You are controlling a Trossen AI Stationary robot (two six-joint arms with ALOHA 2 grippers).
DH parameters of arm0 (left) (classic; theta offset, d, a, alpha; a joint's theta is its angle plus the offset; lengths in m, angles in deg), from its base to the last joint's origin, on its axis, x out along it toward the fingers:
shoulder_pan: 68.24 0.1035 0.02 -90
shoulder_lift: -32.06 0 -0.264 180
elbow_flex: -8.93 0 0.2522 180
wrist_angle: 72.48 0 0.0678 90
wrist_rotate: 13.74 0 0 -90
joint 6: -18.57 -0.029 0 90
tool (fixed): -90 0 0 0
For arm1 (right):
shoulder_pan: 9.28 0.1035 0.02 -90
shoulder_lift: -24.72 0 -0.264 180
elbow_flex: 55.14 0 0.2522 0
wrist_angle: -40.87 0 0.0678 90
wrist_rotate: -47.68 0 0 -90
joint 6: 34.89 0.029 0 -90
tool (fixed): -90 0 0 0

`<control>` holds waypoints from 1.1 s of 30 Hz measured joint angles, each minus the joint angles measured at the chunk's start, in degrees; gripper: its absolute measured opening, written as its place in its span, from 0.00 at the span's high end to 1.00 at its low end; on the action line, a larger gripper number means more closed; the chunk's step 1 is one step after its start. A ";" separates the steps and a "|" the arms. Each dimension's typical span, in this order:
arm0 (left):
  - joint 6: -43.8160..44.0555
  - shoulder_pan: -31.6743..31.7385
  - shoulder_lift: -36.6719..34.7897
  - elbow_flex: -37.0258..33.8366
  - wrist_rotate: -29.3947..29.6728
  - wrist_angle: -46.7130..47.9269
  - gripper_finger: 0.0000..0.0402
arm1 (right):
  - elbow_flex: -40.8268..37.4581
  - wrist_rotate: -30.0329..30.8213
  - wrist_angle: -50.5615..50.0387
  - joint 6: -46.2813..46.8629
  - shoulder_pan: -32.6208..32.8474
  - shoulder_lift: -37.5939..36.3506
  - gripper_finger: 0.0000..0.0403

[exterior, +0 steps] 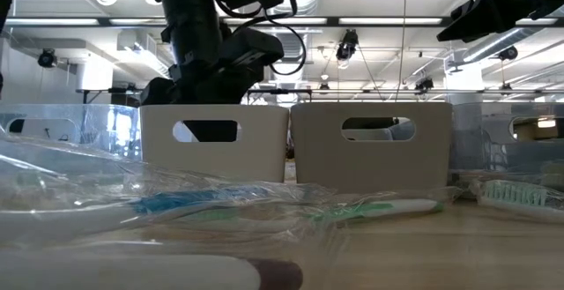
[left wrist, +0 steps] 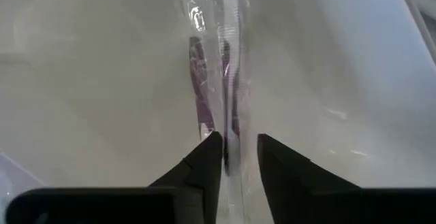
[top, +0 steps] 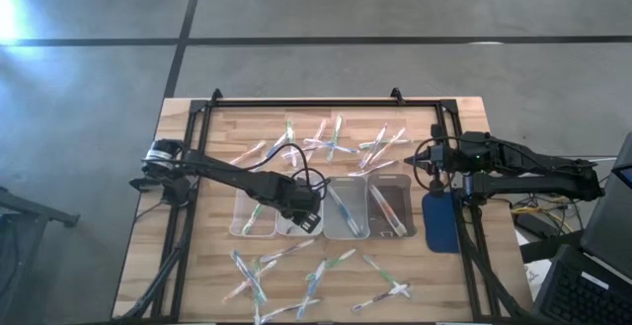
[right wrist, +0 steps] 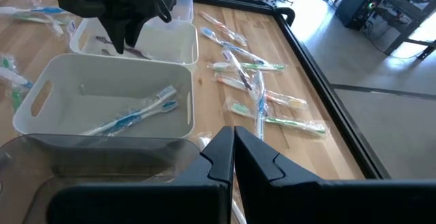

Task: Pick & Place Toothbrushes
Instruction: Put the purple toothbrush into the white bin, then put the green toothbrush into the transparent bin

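My left gripper (left wrist: 236, 146) reaches down into the second tray from the left, a white one (top: 293, 228). Its fingers stand apart, one on either side of a wrapped purple toothbrush (left wrist: 216, 74) lying on the tray's floor. The right wrist view shows this gripper (right wrist: 122, 45) from afar, above the same toothbrush (right wrist: 112, 43). In the white tray beside it (right wrist: 102, 81) lies a blue toothbrush (right wrist: 139, 114). Several wrapped toothbrushes lie loose on the table's far part (top: 331, 142) and near part (top: 306, 276). My right gripper (right wrist: 234, 139) waits shut at the table's right, above the boards. My left gripper comes from above with its fingers (left wrist: 204, 157) along the purple toothbrush's wrapper (left wrist: 231, 132), which passes between them. There is a gap to one finger. Whether the other finger touches the wrapper, I cannot tell. The toothbrush lies flat on the tray's floor.
Four trays stand in a row across the table's middle: clear ones at both ends (top: 253, 228) (top: 392, 192), white ones between. A blue flat object (top: 441, 224) lies at the right. A black frame (top: 326, 102) borders the table. Wrapped toothbrushes (exterior: 189, 204) lie in front of the low camera.
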 joint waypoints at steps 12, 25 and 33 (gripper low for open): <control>-0.94 0.39 -1.76 0.62 -1.55 0.22 0.63 | 0.00 0.00 -0.01 -0.01 -0.02 0.00 0.98; -2.25 0.36 -11.04 0.72 -1.58 0.66 0.63 | 0.00 0.00 0.00 -0.01 -0.02 0.04 0.98; -4.63 -1.24 -17.33 0.68 -2.54 5.47 0.63 | 0.00 0.00 0.00 -0.02 0.00 0.04 0.98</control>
